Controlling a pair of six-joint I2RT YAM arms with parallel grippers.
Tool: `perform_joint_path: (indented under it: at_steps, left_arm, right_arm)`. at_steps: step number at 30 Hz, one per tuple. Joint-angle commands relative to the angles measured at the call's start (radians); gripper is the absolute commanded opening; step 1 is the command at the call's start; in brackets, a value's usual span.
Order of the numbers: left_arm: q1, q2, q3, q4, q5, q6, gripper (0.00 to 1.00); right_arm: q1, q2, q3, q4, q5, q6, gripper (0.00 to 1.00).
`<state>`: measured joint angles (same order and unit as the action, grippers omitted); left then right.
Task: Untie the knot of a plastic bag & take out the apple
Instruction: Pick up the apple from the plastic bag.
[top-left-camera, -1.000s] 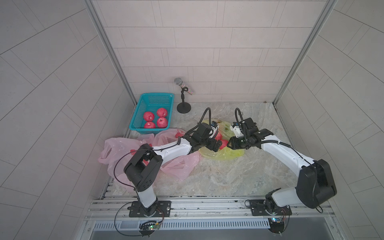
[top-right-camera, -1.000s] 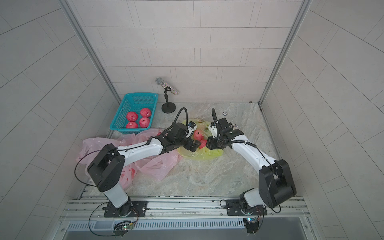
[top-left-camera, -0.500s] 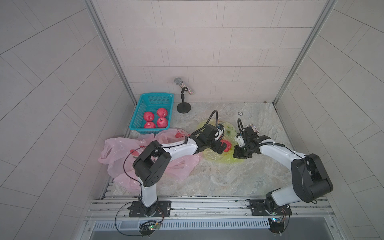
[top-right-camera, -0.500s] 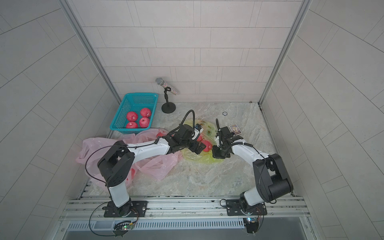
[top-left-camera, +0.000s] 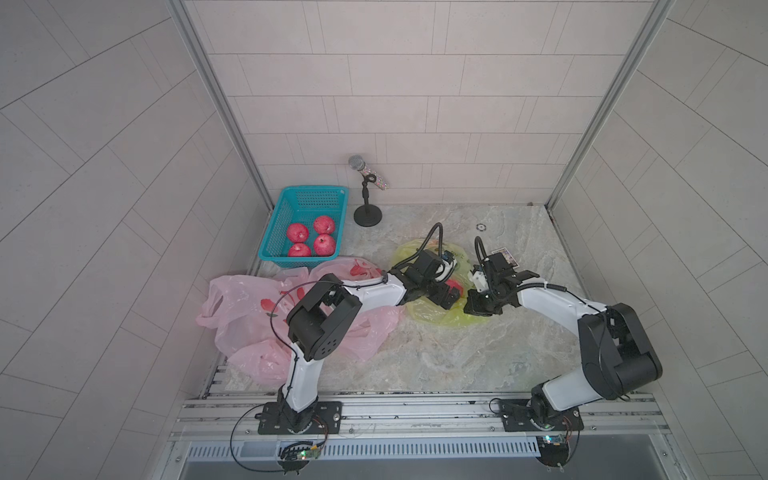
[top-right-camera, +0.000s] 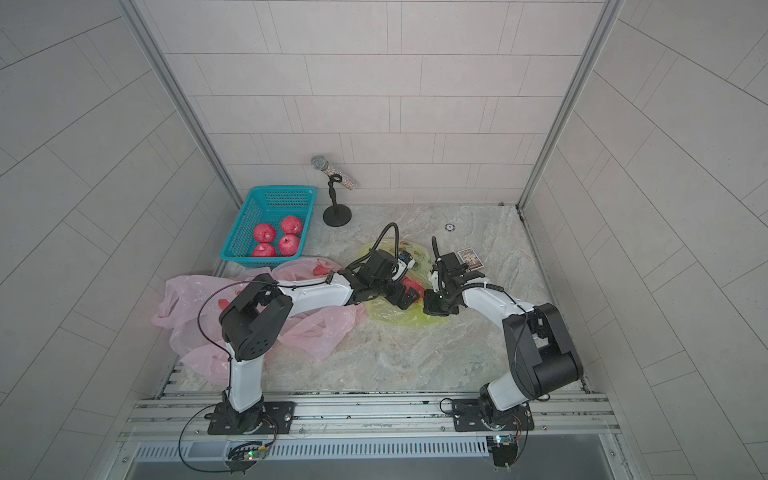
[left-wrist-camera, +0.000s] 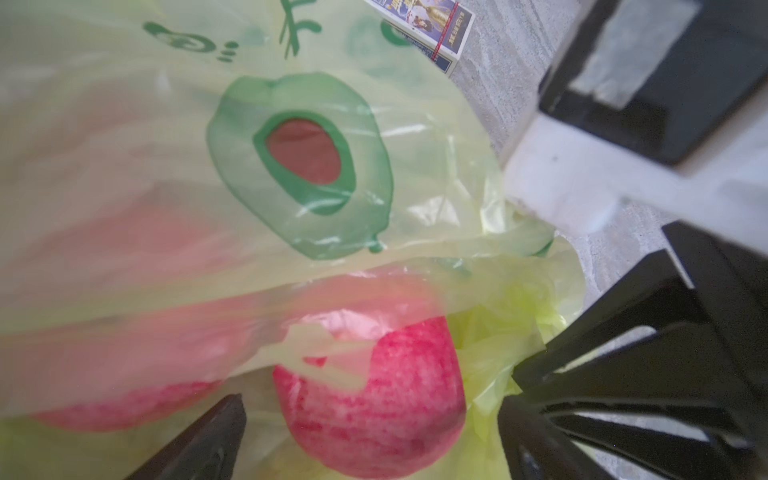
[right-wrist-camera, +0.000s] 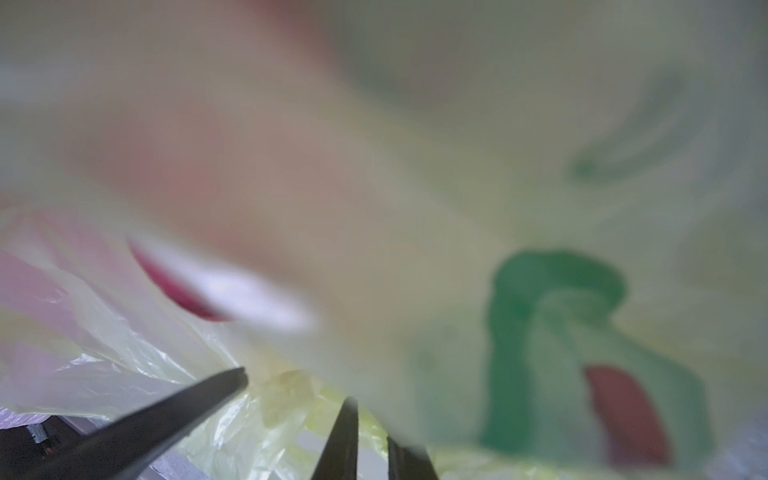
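A yellow-green plastic bag (top-left-camera: 432, 320) (top-right-camera: 390, 318) lies mid-table, and its knot is out of view. In the left wrist view the bag (left-wrist-camera: 291, 232) gapes and a red apple (left-wrist-camera: 370, 386) lies bare in its mouth. My left gripper (left-wrist-camera: 370, 428) is open, one finger on each side of the apple; both top views show it (top-left-camera: 451, 293) (top-right-camera: 409, 293) over the bag. My right gripper (top-left-camera: 476, 307) (top-right-camera: 434, 309) is at the bag's near right edge. In the right wrist view, that gripper (right-wrist-camera: 295, 390) is shut on crumpled yellow plastic (right-wrist-camera: 282, 399).
A blue basket (top-left-camera: 307, 199) with several red apples stands at the back left, a microphone stand (top-left-camera: 368, 216) beside it. Pink plastic bags (top-left-camera: 249, 299) lie under my left arm. A small printed box (top-left-camera: 505, 253) (left-wrist-camera: 428, 25) lies behind the right gripper.
Both grippers moved nearer the table's front. The right one dropped to the bag's edge and narrowed its jaws onto the plastic. The left one advanced, still open, to the apple.
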<state>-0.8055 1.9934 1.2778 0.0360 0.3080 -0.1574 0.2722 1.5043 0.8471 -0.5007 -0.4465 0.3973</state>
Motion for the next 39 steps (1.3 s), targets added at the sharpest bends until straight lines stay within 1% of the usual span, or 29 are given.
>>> perform_joint_path:
  at_steps: [1,4,7,12,16,20,23,25,29,32,33,35,37,38,39]
  left_arm:
    - [-0.002,0.036,0.038,0.031,0.034,-0.024,1.00]
    - [-0.002,0.062,0.052,0.049,0.052,-0.045,0.95]
    - [-0.002,0.068,0.053,0.058,0.050,-0.051,0.84]
    - [-0.002,0.059,0.051,0.044,0.049,-0.052,0.68]
    - [-0.001,0.046,0.043,0.022,0.058,-0.054,0.59]
    - [0.002,-0.013,0.018,-0.030,0.062,-0.036,0.58]
    - [0.020,-0.076,0.002,-0.120,0.110,-0.025,0.58]
    - [0.036,-0.130,-0.014,-0.196,0.151,-0.005,0.59]
    - [0.057,-0.265,-0.092,-0.218,0.172,0.017,0.59]
    - [0.097,-0.358,-0.124,-0.220,0.173,-0.007,0.56]
    - [0.120,-0.387,-0.130,-0.222,0.169,-0.024,0.53]
    - [0.172,-0.446,-0.147,-0.204,0.173,-0.061,0.42]
    - [0.233,-0.504,-0.178,-0.147,0.136,-0.109,0.36]
    - [0.260,-0.524,-0.193,-0.110,0.118,-0.128,0.35]
    - [0.296,-0.542,-0.197,-0.093,0.111,-0.137,0.31]
  right_arm:
    - [-0.001,-0.015,-0.019,-0.004,-0.003,-0.003,0.17]
    - [-0.003,-0.020,-0.028,-0.004,0.000,-0.003,0.17]
    - [-0.002,-0.030,-0.033,-0.004,0.000,-0.003,0.17]
    - [-0.009,-0.040,-0.037,-0.006,0.003,-0.005,0.16]
    - [-0.015,-0.044,-0.040,-0.006,0.003,-0.005,0.16]
    - [-0.024,-0.035,-0.033,-0.005,0.003,-0.005,0.16]
    - [-0.024,-0.024,-0.020,-0.007,0.003,-0.007,0.16]
    - [-0.025,-0.018,-0.011,-0.007,0.000,-0.008,0.16]
    - [-0.026,-0.008,-0.003,-0.007,-0.002,-0.013,0.16]
    - [-0.025,-0.004,0.003,-0.006,-0.010,-0.017,0.17]
    - [-0.025,-0.007,0.007,-0.011,-0.015,-0.019,0.18]
    - [-0.024,-0.018,0.013,-0.014,-0.020,-0.023,0.20]
    - [-0.020,-0.035,0.026,-0.025,-0.023,-0.028,0.24]
    - [-0.018,-0.044,0.031,-0.031,-0.026,-0.029,0.27]
    - [-0.015,-0.055,0.043,-0.042,-0.024,-0.031,0.31]
